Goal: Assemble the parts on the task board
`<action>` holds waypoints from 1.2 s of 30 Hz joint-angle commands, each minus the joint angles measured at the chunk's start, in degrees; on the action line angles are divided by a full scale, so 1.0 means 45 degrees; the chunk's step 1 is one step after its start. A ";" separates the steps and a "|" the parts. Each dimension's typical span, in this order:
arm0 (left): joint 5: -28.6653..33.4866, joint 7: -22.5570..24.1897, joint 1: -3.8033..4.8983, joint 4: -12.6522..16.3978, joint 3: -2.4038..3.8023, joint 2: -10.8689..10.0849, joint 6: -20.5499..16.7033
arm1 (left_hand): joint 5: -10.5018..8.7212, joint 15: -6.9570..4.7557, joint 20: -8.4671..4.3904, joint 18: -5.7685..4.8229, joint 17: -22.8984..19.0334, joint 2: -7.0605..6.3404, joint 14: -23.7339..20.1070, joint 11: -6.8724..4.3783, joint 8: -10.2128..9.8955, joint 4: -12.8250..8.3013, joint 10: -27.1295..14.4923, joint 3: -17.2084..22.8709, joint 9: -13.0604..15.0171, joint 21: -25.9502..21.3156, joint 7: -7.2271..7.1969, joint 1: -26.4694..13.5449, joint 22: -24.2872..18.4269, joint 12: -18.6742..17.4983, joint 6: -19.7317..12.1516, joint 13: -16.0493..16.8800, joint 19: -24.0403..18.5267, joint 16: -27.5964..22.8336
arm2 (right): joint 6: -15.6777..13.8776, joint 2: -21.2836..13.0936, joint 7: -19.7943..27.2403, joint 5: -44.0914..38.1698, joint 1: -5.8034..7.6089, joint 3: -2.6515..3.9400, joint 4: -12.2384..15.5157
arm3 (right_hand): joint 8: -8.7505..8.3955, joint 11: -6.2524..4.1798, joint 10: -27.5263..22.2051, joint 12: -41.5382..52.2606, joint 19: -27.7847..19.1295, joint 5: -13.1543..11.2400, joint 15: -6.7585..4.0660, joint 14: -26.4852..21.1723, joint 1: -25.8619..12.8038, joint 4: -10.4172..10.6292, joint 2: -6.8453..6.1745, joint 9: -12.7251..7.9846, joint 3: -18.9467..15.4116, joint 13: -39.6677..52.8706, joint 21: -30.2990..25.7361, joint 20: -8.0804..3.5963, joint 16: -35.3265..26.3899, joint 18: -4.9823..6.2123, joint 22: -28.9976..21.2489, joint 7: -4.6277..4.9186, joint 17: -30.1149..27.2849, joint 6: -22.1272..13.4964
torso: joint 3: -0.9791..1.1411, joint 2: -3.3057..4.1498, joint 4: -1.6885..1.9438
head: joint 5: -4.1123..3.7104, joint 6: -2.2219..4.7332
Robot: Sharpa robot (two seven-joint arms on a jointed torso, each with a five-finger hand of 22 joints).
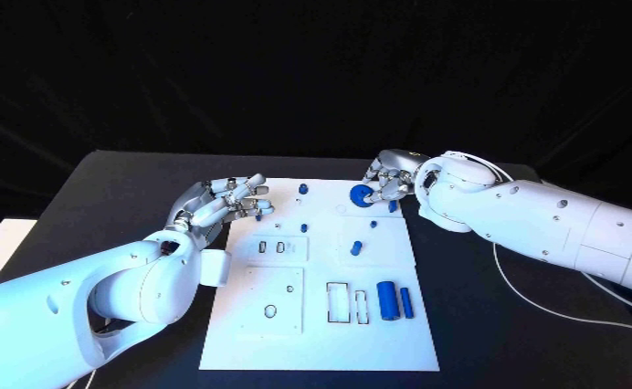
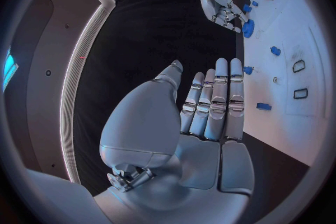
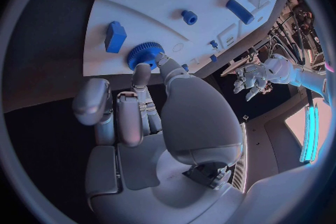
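The white task board (image 1: pixel 316 334) lies in the middle of the black table. A blue gear (image 1: pixel 361 194) sits near its far edge, and my right hand (image 1: pixel 391 183) is at it, thumb and fingers not yet closed on it; the right wrist view shows the fingertips (image 3: pixel 142 71) on the gear (image 3: pixel 143 55). My left hand (image 1: pixel 231 202) hovers at the board's left edge, holding nothing. Its fingers (image 2: pixel 217 101) are stretched out side by side. The left wrist view also shows the right hand (image 2: pixel 224 8) at the gear (image 2: pixel 248 28).
Two blue cylinders (image 1: pixel 387 300) lie at the board's near right, beside empty slots (image 1: pixel 339 302). A blue peg (image 1: pixel 355 247) and smaller blue pieces (image 1: pixel 306 226) stand mid-board. A blue block (image 3: pixel 115 36) stands close to the gear. A white cable (image 1: pixel 527 289) runs over the table at the right.
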 commanded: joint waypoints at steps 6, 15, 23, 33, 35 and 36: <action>-0.0007 0.0075 0.0017 0.0005 0.0010 0.0030 0.0271 | -0.0003 0.0050 0.0001 0.0133 0.0012 0.0050 0.0058 0.0012 -0.0067 -0.0047 -0.0099 0.0008 -0.0017 0.0038 0.0029 0.0061 -0.0002 -0.0048 -0.0095 -0.0013 0.0074 -0.0063 | 0.0231 0.0166 -0.0027 -0.0322 -0.0143 -0.0008 -0.0148 | 0.0111 -0.0006 0.0033 0.0179 -0.0008 0.0076 0.0083 0.0809 0.0181 0.0039 0.0092 0.0020 -0.0059 0.0186 0.0145 0.0080 0.0141 -0.0139 0.0110 0.0008 0.0087 0.0133 | 0.0004 0.0000 0.0016 | 0.0018 -0.0063; -0.0007 0.0043 0.0017 -0.0024 0.0010 0.0043 0.0283 | -0.0003 0.0050 0.0001 0.0133 0.0012 0.0050 0.0058 0.0012 -0.0067 -0.0047 -0.0099 0.0008 -0.0017 0.0038 0.0029 0.0061 -0.0002 -0.0048 -0.0095 -0.0013 0.0074 -0.0063 | -0.0002 0.0246 -0.0076 -0.0443 -0.0197 -0.0009 -0.0213 | 0.0233 -0.0034 0.0194 0.0696 0.0032 0.0114 0.0065 0.0823 0.0242 0.0128 0.0303 0.0054 0.0002 0.0807 0.0290 0.0071 0.0240 -0.0165 0.0311 -0.0023 0.0201 0.0335 | 0.0004 -0.0006 -0.0004 | 0.0025 -0.0113; -0.0007 0.0022 0.0016 -0.0031 0.0009 0.0047 0.0282 | -0.0003 0.0052 0.0003 0.0133 0.0029 0.0055 0.0056 0.0015 -0.0074 -0.0071 -0.0102 0.0010 -0.0014 0.0037 0.0032 0.0065 -0.0004 -0.0060 -0.0098 -0.0011 0.0074 -0.0075 | -0.0216 0.0307 -0.0381 -0.1092 -0.0256 -0.0009 -0.0196 | 0.0857 -0.0285 0.0644 0.1788 0.0129 -0.0715 -0.0115 0.0858 0.0680 0.0052 0.0814 0.0298 0.0562 0.2064 0.0567 -0.0054 0.0451 -0.0210 0.0708 -0.0297 0.0482 0.1432 | 0.0001 -0.0002 0.0010 | 0.0024 -0.0150; -0.0007 -0.0005 0.0015 -0.0059 0.0009 0.0049 0.0322 | -0.0003 0.0052 0.0003 0.0133 0.0029 0.0055 0.0056 0.0015 -0.0074 -0.0071 -0.0102 0.0010 -0.0014 0.0037 0.0032 0.0065 -0.0004 -0.0060 -0.0098 -0.0011 0.0074 -0.0075 | -0.1995 0.0245 -0.0406 -0.1790 -0.0410 -0.0006 0.0520 | 0.1197 -0.0500 0.1038 0.2499 0.0222 -0.2025 -0.0305 0.0876 0.0792 -0.0045 0.1035 0.0535 0.1309 0.2920 0.0779 -0.0240 0.0588 -0.0274 0.1049 -0.0590 0.0683 0.2039 | 0.0003 -0.0010 0.0011 | 0.0031 -0.0127; -0.0007 -0.0006 0.0015 -0.0074 0.0009 0.0051 0.0330 | -0.0003 0.0052 0.0003 0.0133 0.0029 0.0055 0.0056 0.0015 -0.0074 -0.0071 -0.0102 0.0010 -0.0014 0.0037 0.0032 0.0065 -0.0004 -0.0060 -0.0098 -0.0011 0.0074 -0.0075 | -0.2577 0.0228 -0.0411 -0.1873 -0.0433 -0.0003 0.0860 | 0.1194 -0.0513 0.1071 0.2573 0.0262 -0.1797 -0.0322 0.0880 0.0797 -0.0077 0.0989 0.0559 0.1454 0.3040 0.0842 -0.0266 0.0608 -0.0291 0.1153 -0.0597 0.0710 0.2029 | 0.0004 -0.0012 0.0004 | 0.0042 -0.0095; -0.0007 -0.0005 0.0014 -0.0078 0.0009 0.0053 0.0335 | -0.0003 0.0052 0.0003 0.0133 0.0029 0.0055 0.0056 0.0015 -0.0074 -0.0071 -0.0102 0.0010 -0.0014 0.0037 0.0032 0.0065 -0.0004 -0.0060 -0.0098 -0.0011 0.0074 -0.0075 | -0.2743 0.0225 -0.0420 -0.1898 -0.0439 -0.0001 0.0989 | 0.1174 -0.0511 0.1060 0.2556 0.0266 -0.1686 -0.0322 0.0879 0.0786 -0.0087 0.0952 0.0564 0.1516 0.3051 0.0853 -0.0272 0.0611 -0.0295 0.1167 -0.0587 0.0713 0.1998 | 0.0006 -0.0011 0.0006 | 0.0037 -0.0088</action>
